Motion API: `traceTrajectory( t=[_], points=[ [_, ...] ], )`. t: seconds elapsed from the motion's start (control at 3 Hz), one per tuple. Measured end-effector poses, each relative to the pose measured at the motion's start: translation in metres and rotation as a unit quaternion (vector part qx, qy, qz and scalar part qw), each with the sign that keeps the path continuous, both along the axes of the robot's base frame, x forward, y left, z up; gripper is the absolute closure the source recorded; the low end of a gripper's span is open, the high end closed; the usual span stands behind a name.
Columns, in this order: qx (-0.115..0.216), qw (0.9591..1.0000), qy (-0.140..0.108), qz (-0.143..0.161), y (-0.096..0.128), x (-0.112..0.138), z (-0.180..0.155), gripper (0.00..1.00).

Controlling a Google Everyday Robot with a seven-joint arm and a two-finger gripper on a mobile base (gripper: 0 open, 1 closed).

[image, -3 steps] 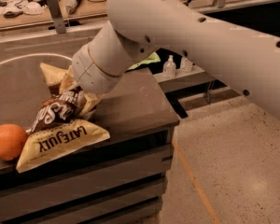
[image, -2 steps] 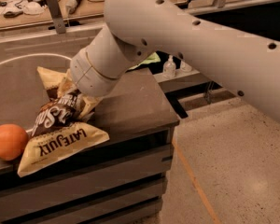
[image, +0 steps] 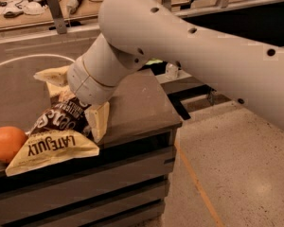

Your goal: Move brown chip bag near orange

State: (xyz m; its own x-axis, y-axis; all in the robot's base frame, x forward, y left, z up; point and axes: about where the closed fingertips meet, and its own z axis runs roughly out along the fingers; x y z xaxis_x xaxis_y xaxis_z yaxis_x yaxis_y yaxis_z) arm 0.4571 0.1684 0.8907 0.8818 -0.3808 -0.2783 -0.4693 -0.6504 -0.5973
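Now, gripper (image: 84, 99): at the end of the pale arm (image: 189, 46), low over the left part of the counter and down on the upper half of the brown chip bag; the thick round wrist covers it from this side.
Grip: cannot tell whether it is spread or clamped on anything, as the wrist hides it.
Brown chip bag (image: 54, 134): lies on the counter under and in front of the wrist. Its dark brown middle is crumpled, with one cream end toward the back and the other cream end at the counter's front edge.
Bag contents: not visible; the bag looks puffed and creased.
Bag long axis: runs from the back of the counter toward the front-left. The near end is spread wide, and its "LATE JULY" print reads upside down from the camera.
Gripper finger: a cream finger sticks out to the right, just below the wrist.
Orange (image: 5, 143): on the counter at the far left, touching the left edge of the bag's near end.
Counter (image: 139, 103): dark top, slatted dark front, bare to the right of the bag.
Floor (image: 241, 169): speckled grey, with a thin orange stripe (image: 199, 188) running along it.
Bench (image: 19, 18): behind the counter, carrying cables.
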Motion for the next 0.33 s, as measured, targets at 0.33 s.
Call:
traceTrajectory(
  t=[0.33],
  points=[
    [0.000, 1.0000, 0.000, 0.000, 0.0000, -0.0001, 0.0000, 0.00]
  ],
)
